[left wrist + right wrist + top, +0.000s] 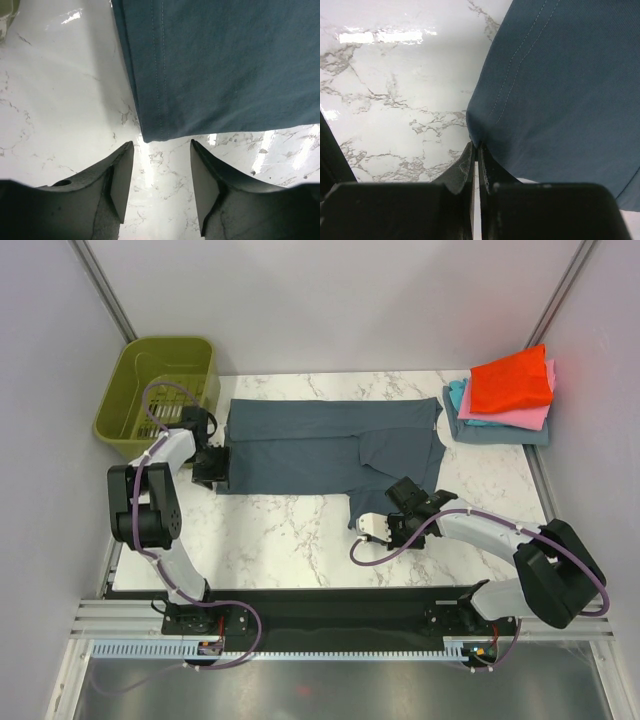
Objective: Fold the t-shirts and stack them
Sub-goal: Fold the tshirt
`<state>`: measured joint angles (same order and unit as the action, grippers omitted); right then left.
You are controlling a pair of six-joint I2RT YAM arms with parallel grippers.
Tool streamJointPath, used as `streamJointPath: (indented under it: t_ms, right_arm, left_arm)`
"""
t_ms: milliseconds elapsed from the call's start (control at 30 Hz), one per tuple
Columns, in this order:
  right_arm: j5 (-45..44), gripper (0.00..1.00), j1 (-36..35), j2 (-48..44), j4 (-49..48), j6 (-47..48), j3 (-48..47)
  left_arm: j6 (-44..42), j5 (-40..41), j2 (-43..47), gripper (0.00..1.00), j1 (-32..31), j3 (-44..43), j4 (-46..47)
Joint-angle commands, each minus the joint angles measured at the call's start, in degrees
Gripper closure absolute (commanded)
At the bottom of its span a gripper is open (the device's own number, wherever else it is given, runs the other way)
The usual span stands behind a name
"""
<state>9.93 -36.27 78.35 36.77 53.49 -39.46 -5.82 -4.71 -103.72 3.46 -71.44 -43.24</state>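
Observation:
A slate blue-grey t-shirt [320, 445] lies spread flat across the marble table [280, 540]. My left gripper [220, 470] is open at the shirt's left edge. In the left wrist view [161, 170] its jaws stand wide apart on bare marble, just short of the shirt's hemmed corner [155, 131]. My right gripper [365, 525] is shut on the shirt's lower flap. In the right wrist view [476, 150] its jaws pinch the tip of that cloth corner [545, 85]. Folded shirts are stacked at the far right: red-orange [510, 380] on top, pink [535, 417], then teal [462, 400].
An olive-green plastic basket [160, 390] stands at the table's far left corner, just behind the left arm. Grey walls close in on both sides. The bare marble lies along the near edge between the two arms.

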Motion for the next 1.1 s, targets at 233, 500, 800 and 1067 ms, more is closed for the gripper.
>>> streamJointPath:
  t_ms: [233,500,800,1067]
  right_arm:
    - [-0.70,0.93,-0.12,0.58,-1.27,-1.11,-1.49]
    - [-0.88,0.93,-0.12,0.58,-1.53,-1.46,-1.23]
    - [-0.09,1.00,5.76,-2.76,-2.67,-12.08,-5.27]
    - [1.66,1.00,12.80,-4.52,-2.50,-18.51,-16.25]
  left_arm:
    - [0.11,-3.11,-4.21,0.47,0.49,-3.70,-0.79]
    - [-0.33,-4.08,-4.03,0.79,0.58,-3.80,-1.14]
    - [-0.68,-4.17,1.85,0.98,0.58,-1.25,-1.58]
    - [-3.40,-4.78,4.14,0.98,0.58,-4.93,-4.74]
